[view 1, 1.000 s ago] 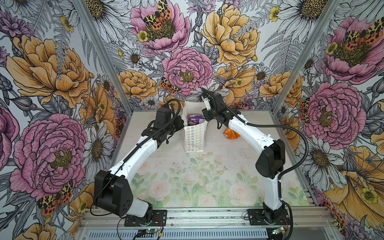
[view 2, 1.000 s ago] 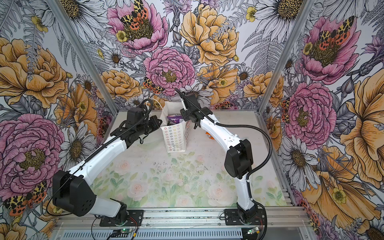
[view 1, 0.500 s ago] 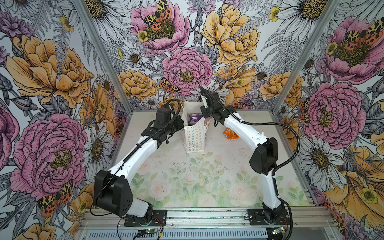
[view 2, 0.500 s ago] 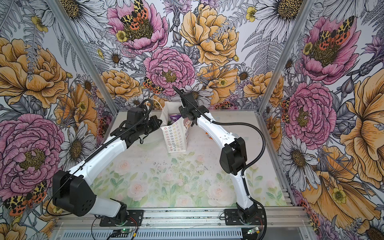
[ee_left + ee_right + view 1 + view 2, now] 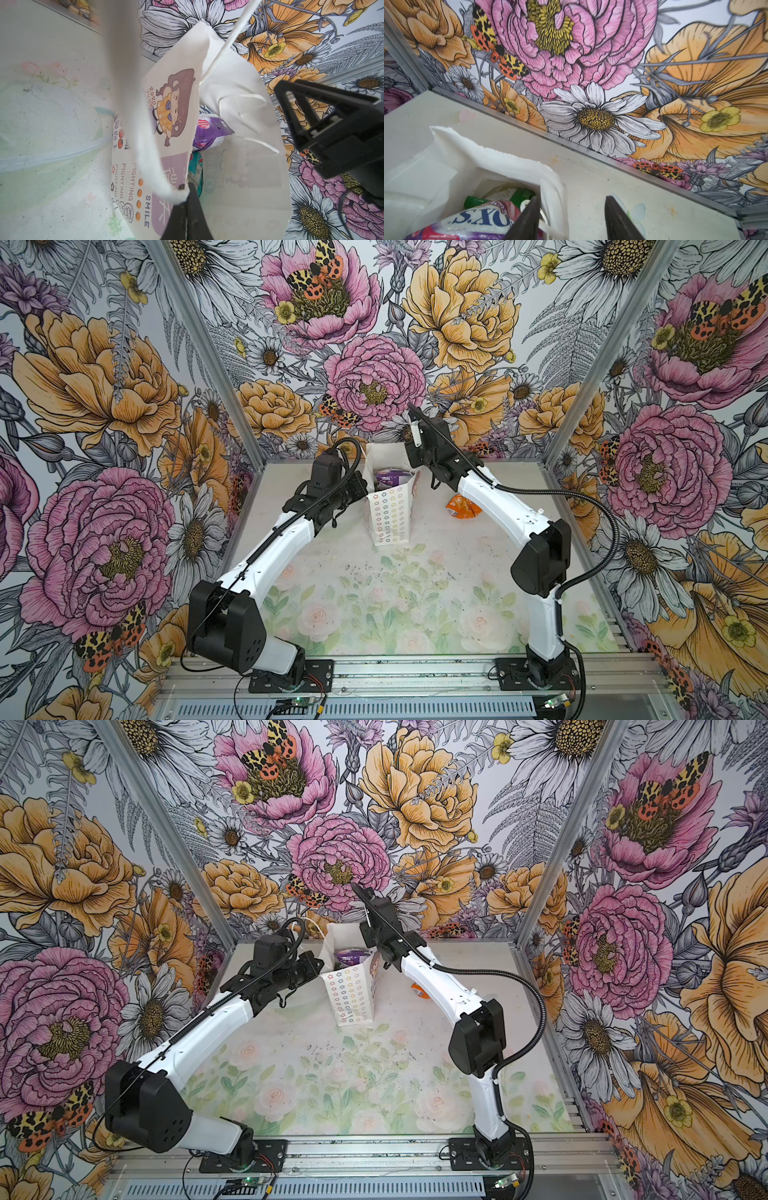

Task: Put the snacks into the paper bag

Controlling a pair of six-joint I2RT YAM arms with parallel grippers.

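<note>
little is shifted: the paper bag [image 5: 388, 514] is kept pinched by the left gripper [image 5: 187, 193], the right gripper [image 5: 572, 199] held spread and empty, so the orange packet [image 5: 463, 506] is judged next.

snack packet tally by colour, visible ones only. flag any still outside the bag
purple packet: 1, in the paper bag
teal packet: 1, in the bag
green packet: 1, in the bag
orange packet: 1, outside, on the table
Total: 4 visible; more may be hidden deeper in the bag.
</note>
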